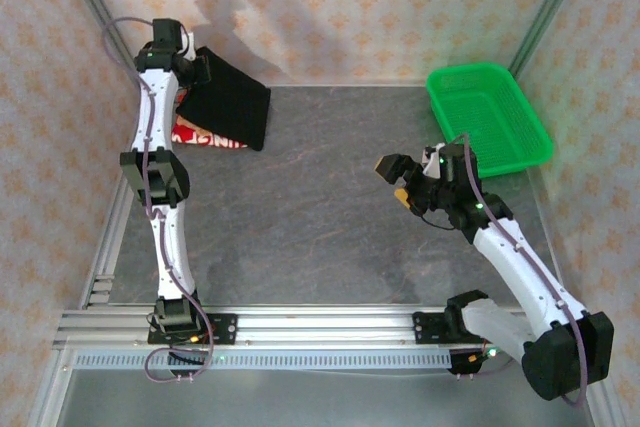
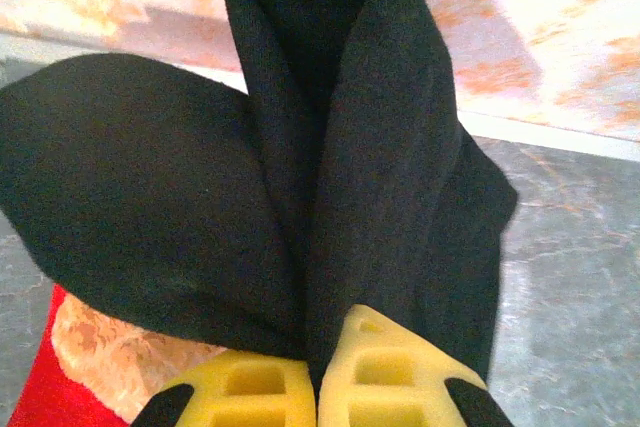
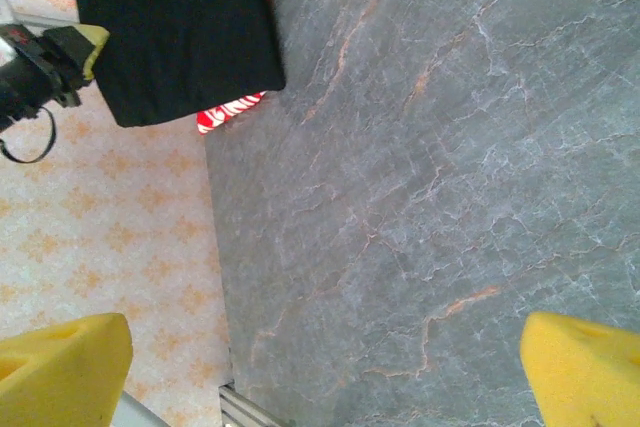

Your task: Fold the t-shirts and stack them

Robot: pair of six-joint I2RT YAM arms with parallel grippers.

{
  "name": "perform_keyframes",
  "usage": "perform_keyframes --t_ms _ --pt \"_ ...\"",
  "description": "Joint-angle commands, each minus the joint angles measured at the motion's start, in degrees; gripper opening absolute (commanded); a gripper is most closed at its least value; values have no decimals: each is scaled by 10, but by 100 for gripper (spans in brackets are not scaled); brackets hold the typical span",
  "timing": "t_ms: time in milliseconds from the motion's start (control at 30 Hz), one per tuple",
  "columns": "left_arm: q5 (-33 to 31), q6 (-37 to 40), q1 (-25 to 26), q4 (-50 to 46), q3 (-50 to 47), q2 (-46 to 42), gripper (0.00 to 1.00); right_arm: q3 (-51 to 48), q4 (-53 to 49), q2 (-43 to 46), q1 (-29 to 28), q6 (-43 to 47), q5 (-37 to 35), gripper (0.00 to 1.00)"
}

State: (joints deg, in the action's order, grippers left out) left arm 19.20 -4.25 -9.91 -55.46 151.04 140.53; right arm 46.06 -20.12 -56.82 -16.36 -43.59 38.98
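The left gripper (image 1: 203, 67) is at the far left corner of the table (image 1: 320, 217). Its 2 yellow fingers (image 2: 390, 377) are squeezed together on a fold of the black shirt (image 1: 237, 102). The cloth is pinched between them and bunches up past the tips. The black shirt is folded. It lies partly on top of the red shirt (image 1: 205, 137). A strip of the red shirt peeks out at the near edge, with some white print on it. In the left wrist view, a bit of red cloth with a tan print shows under the black cloth. Both shirts are close to the wall (image 1: 60, 97) with the flower pattern.

The right gripper (image 1: 395, 180) is over the right side of the table, well apart from the shirts. Its 2 fingers are wide apart and hold nothing. A green basket (image 1: 470, 74) sits at the far right corner, near the right gripper.
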Motion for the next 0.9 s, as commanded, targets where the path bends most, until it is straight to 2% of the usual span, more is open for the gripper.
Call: perform_keyframes --t_ms 0,33,67,100,167,233,300,333,367,500,633,733,867 --pt "14 -21 -17 24 16 32 0 5 -4 3 -4 -4 -14 99" --pt "15 -25 -21 27 19 42 0 7 -8 3 -4 -4 -16 99" --pt "11 -29 -26 29 19 53 7 8 -12 5 -4 -4 -15 99" --pt "-3 -36 -30 31 20 63 16 8 -15 8 -4 -6 -16 99" --pt "-27 -62 -45 30 28 84 45 4 -21 18 -6 -10 -22 99" --pt "-29 -84 -61 31 35 92 59 4 -30 31 -8 -12 -28 99" --pt "-40 -102 -73 29 43 85 67 1 -40 46 -11 -16 -37 99" --pt "-43 -110 -79 28 46 76 81 -1 -41 53 -13 -20 -40 99" --pt "-47 -115 -85 28 47 65 100 -2 -43 61 -13 -23 -41 99" --pt "-38 -149 -116 36 32 7 100 6 -66 87 -13 -16 -53 99" --pt "36 -170 -148 49 -18 -80 100 38 -145 101 -13 38 -91 99" --pt "53 -146 -142 75 -100 -178 100 65 -213 112 -13 99 -148 99" --pt "19 -116 -107 134 -255 -323 100 79 -248 116 -11 164 -223 99"
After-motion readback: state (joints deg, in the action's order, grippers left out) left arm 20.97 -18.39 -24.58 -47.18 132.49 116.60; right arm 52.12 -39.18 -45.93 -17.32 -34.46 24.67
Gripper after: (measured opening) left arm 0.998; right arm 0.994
